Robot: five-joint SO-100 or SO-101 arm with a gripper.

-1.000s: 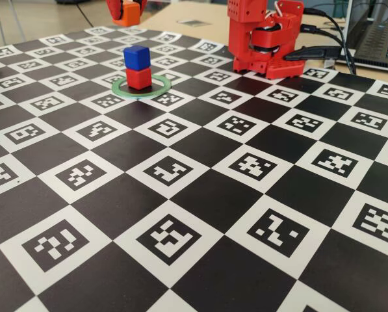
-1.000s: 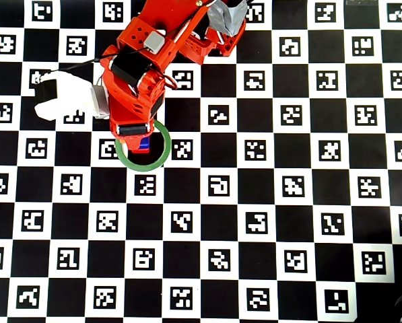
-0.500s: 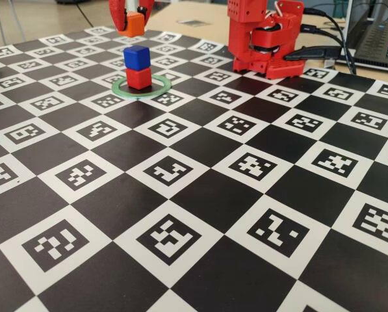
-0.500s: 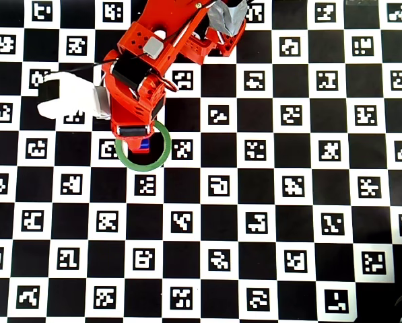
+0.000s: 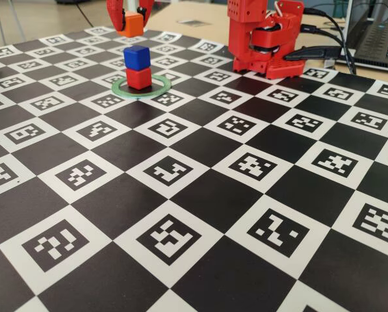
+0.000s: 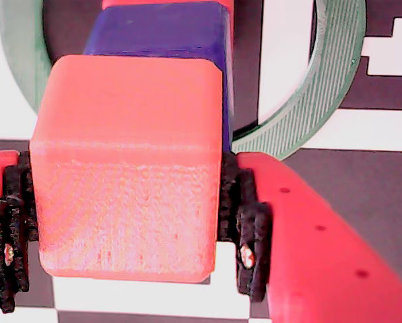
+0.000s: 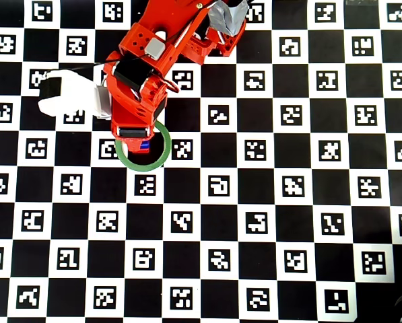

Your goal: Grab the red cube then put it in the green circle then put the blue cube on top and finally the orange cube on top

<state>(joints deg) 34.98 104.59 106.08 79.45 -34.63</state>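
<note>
The red cube (image 5: pixel 139 78) stands inside the green circle (image 5: pixel 119 89), and the blue cube (image 5: pixel 136 57) sits on top of it. My gripper (image 5: pixel 132 23) hangs above that stack, shut on the orange cube (image 5: pixel 134 25), with a gap between it and the blue cube. In the wrist view the orange cube (image 6: pixel 126 195) fills the space between the black pads (image 6: pixel 248 229) of my gripper (image 6: pixel 128 229). Just beyond it are the blue cube (image 6: pixel 160 33) and the green circle (image 6: pixel 328 87). From overhead my gripper (image 7: pixel 135 133) covers most of the stack; a bit of blue cube (image 7: pixel 145 145) shows inside the green circle (image 7: pixel 164 155).
The arm's red base (image 5: pixel 265 39) stands at the back of the black-and-white marker mat (image 5: pixel 200 195). A laptop (image 5: pixel 382 36) and cables lie behind it at the right. A white camera housing (image 7: pixel 66 94) sticks out left of the wrist.
My gripper has come down a little with the orange cube, closer to the top of the blue cube. The stack and the ring have not moved.
</note>
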